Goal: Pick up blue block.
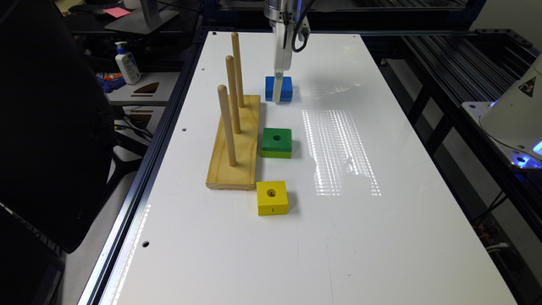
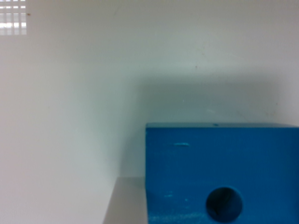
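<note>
A white table with a dark metal frame carries everything. The gripper hangs straight down over the blue block, one pale finger crossing the block's front face; how wide the jaws stand cannot be told, nor whether they grip it. In the wrist view the blue block lies close beneath, its hole showing. The block sits just beside the far end of the wooden peg stand. Nearer along the stand's side lie the green block and the yellow block.
</note>
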`<state>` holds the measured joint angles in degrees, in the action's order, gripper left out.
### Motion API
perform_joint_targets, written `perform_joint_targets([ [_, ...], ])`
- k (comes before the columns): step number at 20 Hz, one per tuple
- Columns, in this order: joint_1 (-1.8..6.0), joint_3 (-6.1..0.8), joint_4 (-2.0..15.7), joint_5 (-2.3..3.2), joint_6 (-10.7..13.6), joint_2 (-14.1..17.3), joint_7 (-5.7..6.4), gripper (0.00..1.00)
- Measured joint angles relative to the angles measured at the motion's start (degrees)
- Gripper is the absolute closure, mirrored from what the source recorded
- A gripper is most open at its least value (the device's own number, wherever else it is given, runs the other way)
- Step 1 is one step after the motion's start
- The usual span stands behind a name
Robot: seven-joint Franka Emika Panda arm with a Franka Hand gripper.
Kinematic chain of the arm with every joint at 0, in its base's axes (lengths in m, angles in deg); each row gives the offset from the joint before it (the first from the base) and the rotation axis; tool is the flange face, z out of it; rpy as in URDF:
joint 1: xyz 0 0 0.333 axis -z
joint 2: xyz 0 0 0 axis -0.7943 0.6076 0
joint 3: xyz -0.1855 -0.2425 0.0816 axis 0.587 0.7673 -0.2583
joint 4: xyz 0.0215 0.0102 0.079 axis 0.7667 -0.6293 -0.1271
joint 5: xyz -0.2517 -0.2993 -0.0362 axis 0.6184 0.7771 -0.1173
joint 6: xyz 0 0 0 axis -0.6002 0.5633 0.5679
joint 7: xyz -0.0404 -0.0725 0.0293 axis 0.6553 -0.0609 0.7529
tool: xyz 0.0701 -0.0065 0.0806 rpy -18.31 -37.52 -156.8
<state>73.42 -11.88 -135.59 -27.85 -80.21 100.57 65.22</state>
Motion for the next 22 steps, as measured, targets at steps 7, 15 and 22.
perform_joint_targets([
  [7, 0.03, 0.01, -0.02, 0.00, 2.51, -2.42, 0.00, 1.00],
  [15, 0.03, 0.00, -0.07, 0.00, 8.36, -8.09, 0.02, 1.00],
  [22, 0.03, 0.00, -0.09, 0.00, 10.49, -10.41, 0.03, 1.00],
])
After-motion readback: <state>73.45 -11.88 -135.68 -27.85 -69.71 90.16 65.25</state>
